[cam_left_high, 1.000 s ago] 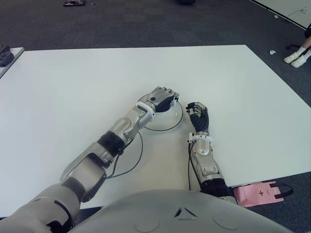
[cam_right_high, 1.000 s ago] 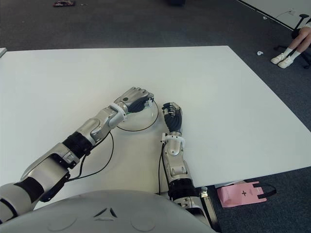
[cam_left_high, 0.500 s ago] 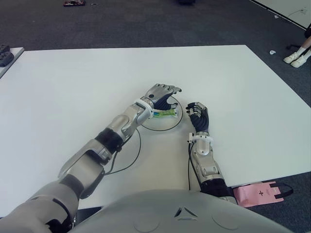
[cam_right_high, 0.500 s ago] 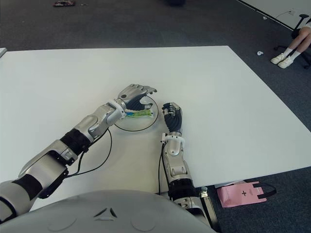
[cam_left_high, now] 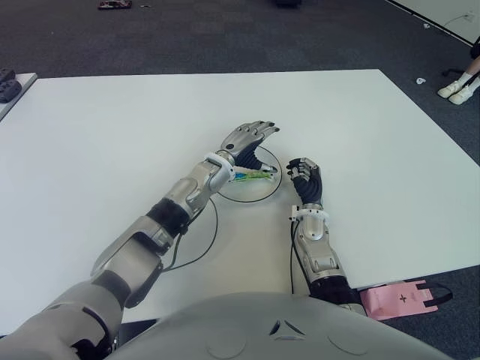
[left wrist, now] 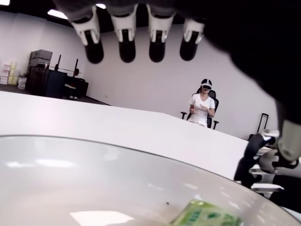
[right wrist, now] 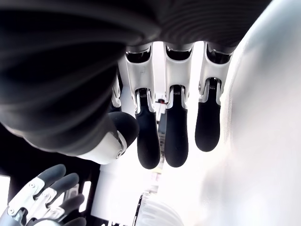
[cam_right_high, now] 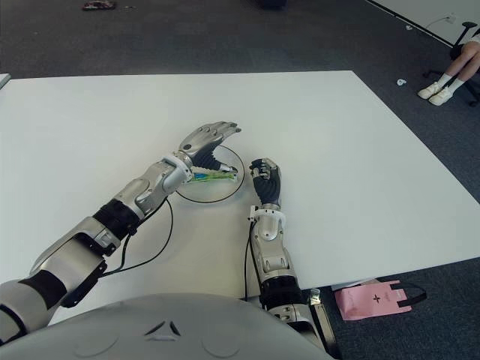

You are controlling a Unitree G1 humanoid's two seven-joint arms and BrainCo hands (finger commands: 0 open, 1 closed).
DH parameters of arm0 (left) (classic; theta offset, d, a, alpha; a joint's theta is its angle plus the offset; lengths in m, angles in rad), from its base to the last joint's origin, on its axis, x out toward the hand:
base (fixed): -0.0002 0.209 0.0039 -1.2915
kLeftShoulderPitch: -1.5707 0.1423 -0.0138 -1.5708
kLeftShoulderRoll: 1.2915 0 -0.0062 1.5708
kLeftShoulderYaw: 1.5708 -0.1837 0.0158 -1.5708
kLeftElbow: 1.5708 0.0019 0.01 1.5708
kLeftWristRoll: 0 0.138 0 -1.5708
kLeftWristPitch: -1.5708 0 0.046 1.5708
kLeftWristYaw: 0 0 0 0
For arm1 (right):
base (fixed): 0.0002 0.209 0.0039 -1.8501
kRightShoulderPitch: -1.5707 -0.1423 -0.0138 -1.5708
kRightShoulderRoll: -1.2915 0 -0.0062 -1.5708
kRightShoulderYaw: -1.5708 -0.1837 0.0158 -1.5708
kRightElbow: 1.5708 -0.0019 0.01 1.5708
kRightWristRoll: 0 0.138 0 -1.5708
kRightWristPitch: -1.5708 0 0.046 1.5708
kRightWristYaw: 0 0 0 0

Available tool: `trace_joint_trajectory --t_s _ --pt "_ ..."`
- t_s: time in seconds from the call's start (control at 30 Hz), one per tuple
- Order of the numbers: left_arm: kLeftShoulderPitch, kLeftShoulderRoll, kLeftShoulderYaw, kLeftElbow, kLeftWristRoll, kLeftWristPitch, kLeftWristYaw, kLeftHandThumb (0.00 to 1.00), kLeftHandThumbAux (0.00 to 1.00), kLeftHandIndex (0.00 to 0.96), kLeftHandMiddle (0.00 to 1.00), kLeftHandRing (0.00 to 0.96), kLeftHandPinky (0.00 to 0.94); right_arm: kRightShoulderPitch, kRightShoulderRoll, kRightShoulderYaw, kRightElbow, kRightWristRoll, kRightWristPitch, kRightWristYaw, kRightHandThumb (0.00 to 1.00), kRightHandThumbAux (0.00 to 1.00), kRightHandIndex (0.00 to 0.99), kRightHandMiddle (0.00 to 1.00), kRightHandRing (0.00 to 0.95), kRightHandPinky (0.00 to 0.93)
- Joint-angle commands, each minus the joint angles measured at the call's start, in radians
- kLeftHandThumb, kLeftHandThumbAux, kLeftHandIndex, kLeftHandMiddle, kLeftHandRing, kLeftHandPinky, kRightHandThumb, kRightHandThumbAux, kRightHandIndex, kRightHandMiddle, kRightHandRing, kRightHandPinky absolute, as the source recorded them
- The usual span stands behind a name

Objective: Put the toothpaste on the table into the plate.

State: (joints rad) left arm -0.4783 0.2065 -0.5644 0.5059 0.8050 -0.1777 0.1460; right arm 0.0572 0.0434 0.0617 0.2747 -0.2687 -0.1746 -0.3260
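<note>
On the white counter (cam_left_high: 112, 127), the left hand (cam_left_high: 247, 140) has lifted and spread its fingers above the plate (cam_left_high: 271, 182); a second ago it was closed low over the dish. Released, the toothpaste (cam_left_high: 252, 176) now lies inside the plate, so the task looks essentially done and only pulling the arm back remains. The tube lies flat, its long axis running across the plate from the robot's left to right, slightly tilted. The right hand (cam_left_high: 306, 180) sits clenched just right of the plate, holding nothing.
</note>
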Motion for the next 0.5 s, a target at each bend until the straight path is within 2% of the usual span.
trace_joint_trajectory --t_s 0.03,0.23,0.4,0.5 --pt "0.028 0.017 0.009 -0.019 -0.007 0.002 0.001 0.0 0.48 0.0 0.0 0.0 0.059 0.063 0.002 -0.006 0.066 0.021 0.04 0.015 0.707 0.729 0.425 0.505 0.499 0.5" --pt "0.058 0.034 0.026 -0.091 -0.017 0.01 -0.017 0.0 0.479 0.0 0.0 0.0 0.045 0.063 0.002 -0.007 0.068 0.023 0.037 0.018 0.707 0.729 0.425 0.504 0.494 0.487" --pt "0.077 0.029 0.047 -0.105 -0.032 0.009 0.008 0.0 0.506 0.0 0.0 0.0 0.049 0.061 0.0 -0.006 0.066 0.01 0.052 0.01 0.706 0.729 0.425 0.499 0.484 0.475" --pt "0.094 0.018 0.071 -0.106 -0.043 0.011 0.043 0.001 0.557 0.0 0.015 0.029 0.116 0.061 0.002 -0.006 0.063 0.008 0.061 0.01 0.706 0.729 0.424 0.498 0.484 0.482"
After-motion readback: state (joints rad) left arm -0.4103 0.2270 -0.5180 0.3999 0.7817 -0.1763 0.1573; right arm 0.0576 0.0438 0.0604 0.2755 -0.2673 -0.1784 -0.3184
